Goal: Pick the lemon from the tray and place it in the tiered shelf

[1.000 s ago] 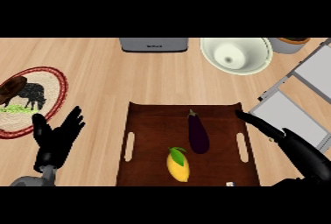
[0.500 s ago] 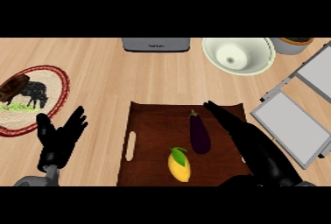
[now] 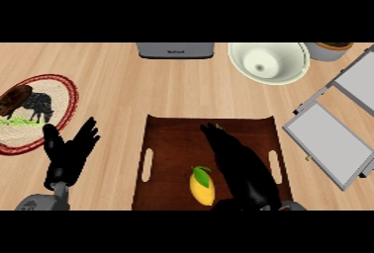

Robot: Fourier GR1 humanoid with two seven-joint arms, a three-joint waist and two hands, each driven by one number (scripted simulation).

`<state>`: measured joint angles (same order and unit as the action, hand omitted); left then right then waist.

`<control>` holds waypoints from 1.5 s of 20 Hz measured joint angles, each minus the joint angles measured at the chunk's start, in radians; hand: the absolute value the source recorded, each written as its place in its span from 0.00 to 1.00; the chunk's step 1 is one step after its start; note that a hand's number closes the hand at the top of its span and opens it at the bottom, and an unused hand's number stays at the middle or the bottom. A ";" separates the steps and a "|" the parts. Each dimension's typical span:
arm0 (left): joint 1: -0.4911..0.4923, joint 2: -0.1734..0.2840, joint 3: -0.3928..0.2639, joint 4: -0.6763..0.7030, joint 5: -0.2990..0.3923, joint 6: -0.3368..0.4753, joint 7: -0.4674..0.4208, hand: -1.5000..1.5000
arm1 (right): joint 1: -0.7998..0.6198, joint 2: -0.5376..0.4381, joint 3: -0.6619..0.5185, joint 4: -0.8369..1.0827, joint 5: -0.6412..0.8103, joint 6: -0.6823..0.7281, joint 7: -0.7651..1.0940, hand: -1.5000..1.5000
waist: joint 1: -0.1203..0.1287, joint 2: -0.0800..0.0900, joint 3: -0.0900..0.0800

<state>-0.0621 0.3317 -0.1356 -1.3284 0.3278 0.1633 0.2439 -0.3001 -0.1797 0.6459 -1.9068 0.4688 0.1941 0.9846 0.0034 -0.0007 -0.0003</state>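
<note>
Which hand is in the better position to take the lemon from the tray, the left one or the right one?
The right hand, probably. It reaches over the tray with straight fingers, close beside the lemon, and the tiered shelf is on its side. The left hand rests open outside the tray, to its left.

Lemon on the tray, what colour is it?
The lemon is yellow with a small green leaf at its top end, seen in the head view.

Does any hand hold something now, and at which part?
Nothing is held. The right hand is open over the tray beside the lemon; the left hand rests open.
</note>
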 measured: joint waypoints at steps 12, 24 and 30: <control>0.024 -0.010 0.053 0.001 -0.027 -0.053 -0.012 0.50 | 0.064 0.072 0.060 0.053 0.181 0.017 0.030 0.00 | -0.003 -0.001 0.001; 0.026 -0.052 0.091 -0.009 -0.078 -0.080 0.003 0.50 | 0.098 0.153 0.048 0.231 0.336 -0.014 -0.039 0.00 | -0.001 -0.001 0.001; 0.016 -0.075 0.111 -0.031 -0.102 -0.082 0.037 0.50 | 0.101 0.167 0.035 0.320 0.400 -0.051 -0.078 0.00 | -0.001 0.000 0.001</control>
<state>-0.0462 0.2568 -0.0250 -1.3594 0.2256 0.0814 0.2809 -0.1994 -0.0129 0.6813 -1.5870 0.8686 0.1426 0.9070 0.0020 -0.0005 0.0005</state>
